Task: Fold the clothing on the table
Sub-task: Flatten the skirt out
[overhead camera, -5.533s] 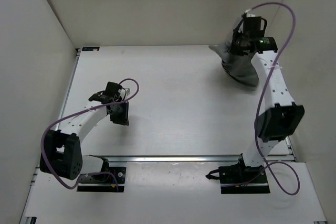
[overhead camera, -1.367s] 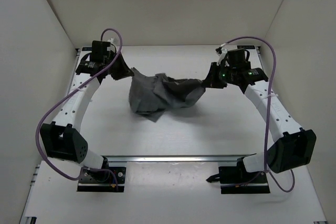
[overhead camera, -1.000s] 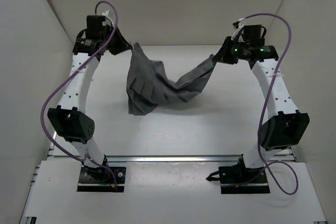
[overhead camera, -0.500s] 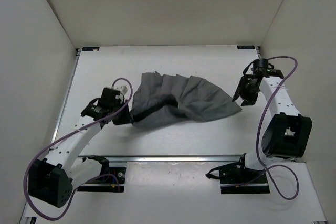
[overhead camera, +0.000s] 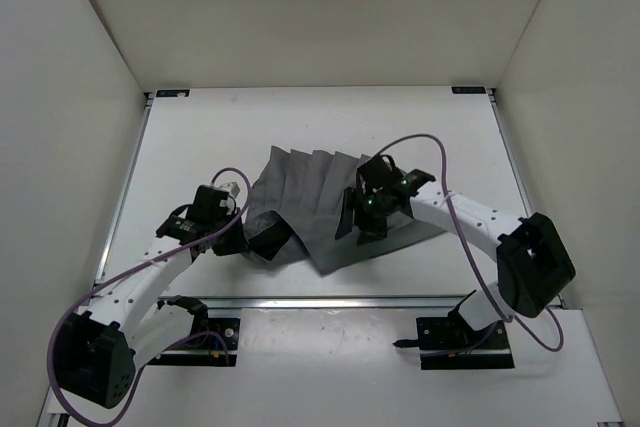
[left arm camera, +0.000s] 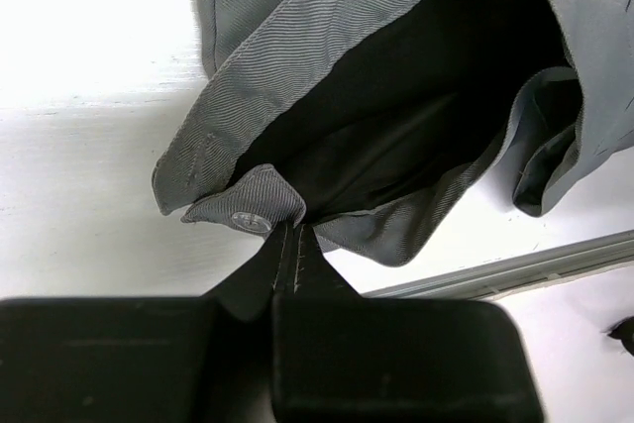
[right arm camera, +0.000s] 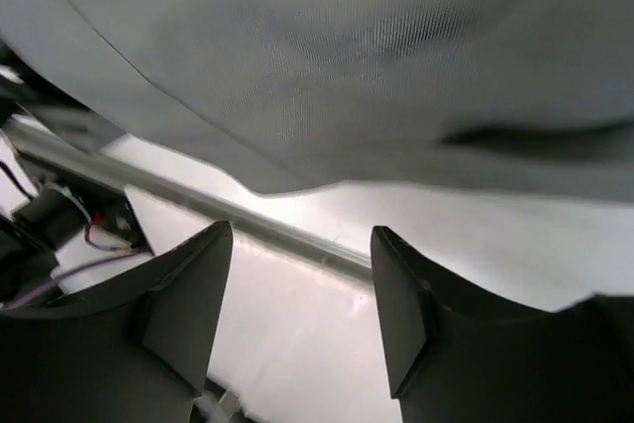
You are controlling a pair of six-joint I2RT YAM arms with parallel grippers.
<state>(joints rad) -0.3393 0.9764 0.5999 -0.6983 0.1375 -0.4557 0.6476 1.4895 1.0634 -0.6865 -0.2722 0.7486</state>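
The grey pleated clothing (overhead camera: 310, 182) lies spread on the white table (overhead camera: 200, 137), its near left corner curled up and showing a dark inside. My left gripper (overhead camera: 243, 239) is shut on that corner. In the left wrist view the fingertips (left arm camera: 287, 235) pinch the waistband (left arm camera: 327, 7) beside a small button (left arm camera: 250, 222). My right gripper (overhead camera: 358, 227) hovers open over the garment's near middle, touching nothing. In the right wrist view its fingers (right arm camera: 188, 294) stand wide apart below the grey cloth (right arm camera: 347, 66), with bare table between them.
A metal rail (overhead camera: 330, 301) runs along the near edge of the table, just beyond the garment's hem, and shows as a bright strip (right arm camera: 208, 207) in the right wrist view. White walls close in the left, right and back sides.
My right gripper has let go of the right hem, opened, and swung left over the middle of the garment. The left gripper keeps its grip and has barely moved.
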